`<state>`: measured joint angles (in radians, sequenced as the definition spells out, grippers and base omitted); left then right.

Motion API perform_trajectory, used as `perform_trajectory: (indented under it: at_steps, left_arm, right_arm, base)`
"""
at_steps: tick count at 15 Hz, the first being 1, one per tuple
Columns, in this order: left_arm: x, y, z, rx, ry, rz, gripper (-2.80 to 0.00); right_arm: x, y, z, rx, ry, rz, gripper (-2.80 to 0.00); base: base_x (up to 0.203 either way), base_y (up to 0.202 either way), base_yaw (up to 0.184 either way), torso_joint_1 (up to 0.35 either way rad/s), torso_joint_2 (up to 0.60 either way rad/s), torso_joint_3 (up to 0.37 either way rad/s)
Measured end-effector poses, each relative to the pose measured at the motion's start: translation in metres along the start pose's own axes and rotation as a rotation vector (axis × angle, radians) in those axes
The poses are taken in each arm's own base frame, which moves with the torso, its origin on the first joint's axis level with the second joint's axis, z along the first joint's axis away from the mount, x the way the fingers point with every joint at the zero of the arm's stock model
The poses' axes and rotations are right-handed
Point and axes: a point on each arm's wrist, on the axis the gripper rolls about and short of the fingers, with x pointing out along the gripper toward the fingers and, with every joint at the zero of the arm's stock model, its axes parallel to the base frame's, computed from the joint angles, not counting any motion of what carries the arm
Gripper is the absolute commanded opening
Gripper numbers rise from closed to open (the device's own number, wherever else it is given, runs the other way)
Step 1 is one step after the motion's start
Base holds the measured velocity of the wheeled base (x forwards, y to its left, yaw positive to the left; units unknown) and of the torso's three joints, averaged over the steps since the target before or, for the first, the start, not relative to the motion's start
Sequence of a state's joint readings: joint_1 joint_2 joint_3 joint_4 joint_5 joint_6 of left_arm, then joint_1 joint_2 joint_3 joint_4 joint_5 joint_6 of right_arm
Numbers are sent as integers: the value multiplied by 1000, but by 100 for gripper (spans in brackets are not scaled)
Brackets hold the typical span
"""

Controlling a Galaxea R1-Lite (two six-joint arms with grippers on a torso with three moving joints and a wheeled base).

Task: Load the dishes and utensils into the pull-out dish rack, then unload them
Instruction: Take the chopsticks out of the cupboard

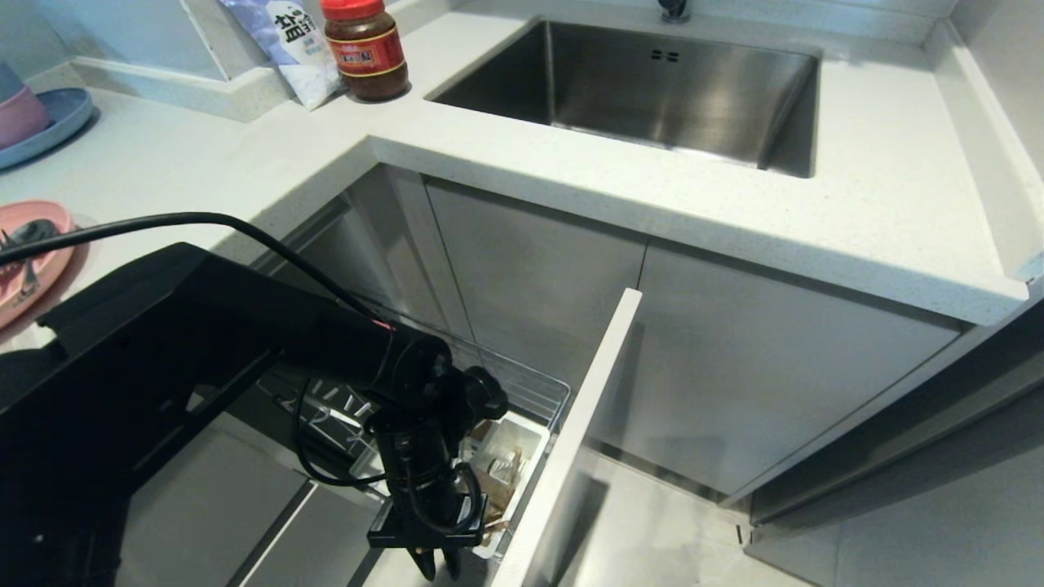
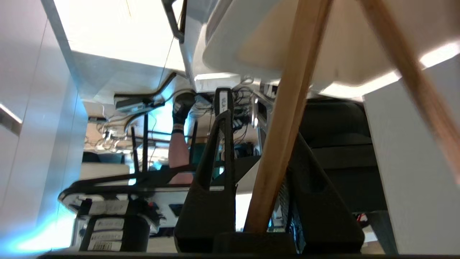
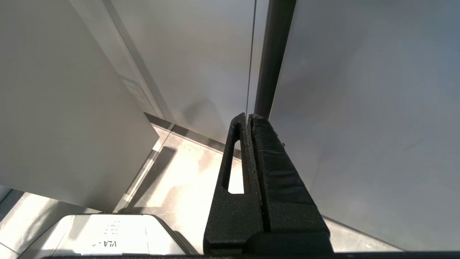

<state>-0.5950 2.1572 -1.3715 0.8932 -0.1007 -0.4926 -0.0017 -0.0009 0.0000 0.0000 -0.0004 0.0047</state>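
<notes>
My left tool (image 2: 264, 151) is clamped on one chopstick (image 2: 284, 118), low against the white cutlery tray (image 1: 522, 444) at the front corner of the pull-out rack (image 1: 538, 391), close behind its grey front panel (image 1: 571, 440). A second chopstick (image 2: 413, 79) slants just beside. My right tool (image 3: 248, 120) hangs closed, empty, near cabinet doors. The pink plate (image 1: 33, 261) sits on the desk (image 1: 204, 155), well apart from the rack.

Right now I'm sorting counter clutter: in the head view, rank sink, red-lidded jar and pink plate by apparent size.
1. sink
2. red-lidded jar
3. pink plate, though cropped by the frame edge, so its rank against the jar is unsure.
</notes>
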Motion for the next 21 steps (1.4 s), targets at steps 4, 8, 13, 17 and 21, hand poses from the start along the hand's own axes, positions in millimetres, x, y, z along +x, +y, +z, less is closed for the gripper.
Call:
perform_trajectory:
  at_steps: [4, 8, 13, 17, 21]
  left_arm:
    - [-6, 1, -8, 8, 22, 23, -280]
    - [-29, 4, -24, 25, -2, 31, -280]
    - [-56, 10, -47, 53, -36, 43, -280]
    - [-65, 10, -58, 74, -41, 49, -280]
    - [-75, 13, -68, 83, -82, 68, -280]
  right_arm:
    - [0, 0, 0, 0, 0, 0, -280]
    - [0, 0, 0, 0, 0, 0, -280]
    - [0, 0, 0, 0, 0, 0, -280]
    - [0, 0, 0, 0, 0, 0, -280]
    - [0, 0, 0, 0, 0, 0, -280]
  base:
    - [0, 0, 0, 0, 0, 0]
    - [0, 0, 0, 0, 0, 0]
    - [0, 0, 0, 0, 0, 0]
    - [0, 0, 0, 0, 0, 0]
    - [0, 0, 0, 0, 0, 0]
